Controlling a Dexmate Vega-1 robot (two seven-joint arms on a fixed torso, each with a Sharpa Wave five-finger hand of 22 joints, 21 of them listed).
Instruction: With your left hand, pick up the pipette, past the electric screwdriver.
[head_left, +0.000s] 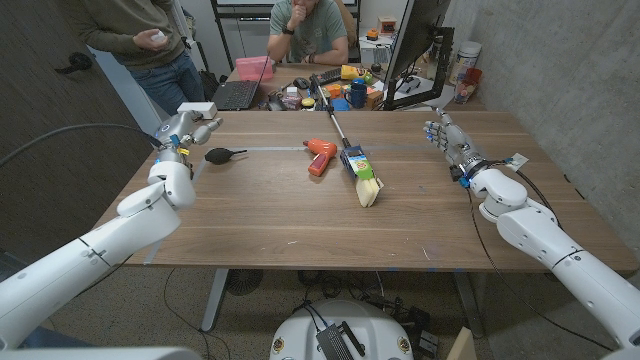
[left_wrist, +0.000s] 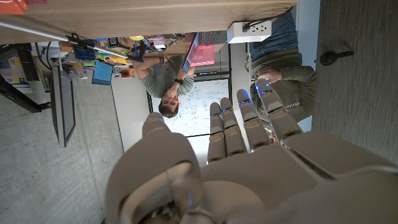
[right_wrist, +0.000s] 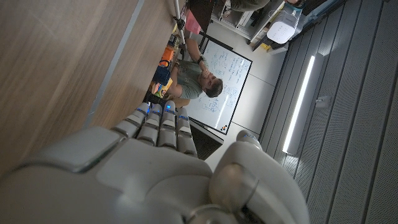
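Note:
The pipette is a black bulb with a thin stem, lying on the wooden table toward its far left. My left hand hovers just left of and beyond it, fingers stretched out and holding nothing; its straight fingers show in the left wrist view. The red electric screwdriver lies right of the pipette, near the middle of the table. My right hand stands at the far right with its fingers up and nothing in it, and its fingers show in the right wrist view.
A long-handled brush lies just right of the screwdriver. A white power strip sits at the far left corner, a laptop behind it. A monitor and desk clutter stand beyond the far edge, with two people there.

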